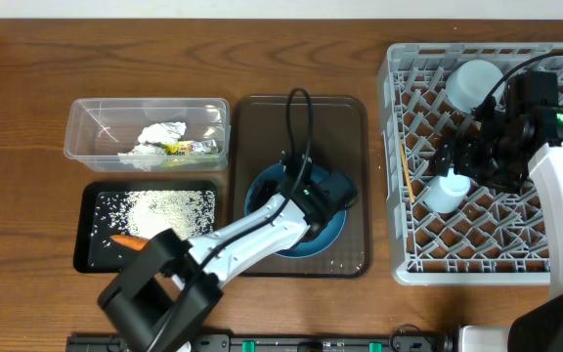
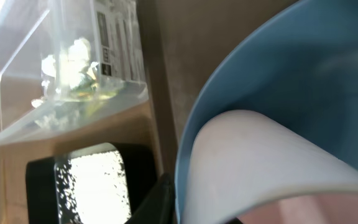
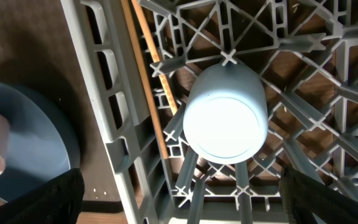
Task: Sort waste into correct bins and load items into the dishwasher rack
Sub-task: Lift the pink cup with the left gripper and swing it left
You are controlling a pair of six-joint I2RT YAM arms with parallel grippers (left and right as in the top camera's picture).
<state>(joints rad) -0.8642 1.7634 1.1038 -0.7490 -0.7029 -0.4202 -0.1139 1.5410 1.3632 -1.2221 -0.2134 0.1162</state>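
Note:
My left gripper (image 1: 311, 200) hangs over the blue plate (image 1: 262, 188) on the brown tray and is shut on the wall of the pink cup (image 2: 260, 162); one dark finger (image 2: 160, 199) presses the cup's side, the other is hidden. The plate (image 2: 303, 68) fills the left wrist view behind the cup. My right gripper (image 3: 185, 205) stands wide open above the upturned light-blue cup (image 3: 225, 112) in the grey dishwasher rack (image 1: 399, 147). Chopsticks (image 3: 148, 81) lie along the rack's left wall. The pale bowl (image 1: 474, 83) sits at the rack's back.
The clear tub (image 1: 96, 122) holds the napkin (image 1: 159, 135) and wrapper (image 1: 189, 148). The black tray (image 1: 86, 235) holds rice (image 1: 169, 210) and the carrot (image 1: 127, 242). The brown tray (image 1: 345, 127) lies between these bins and the rack.

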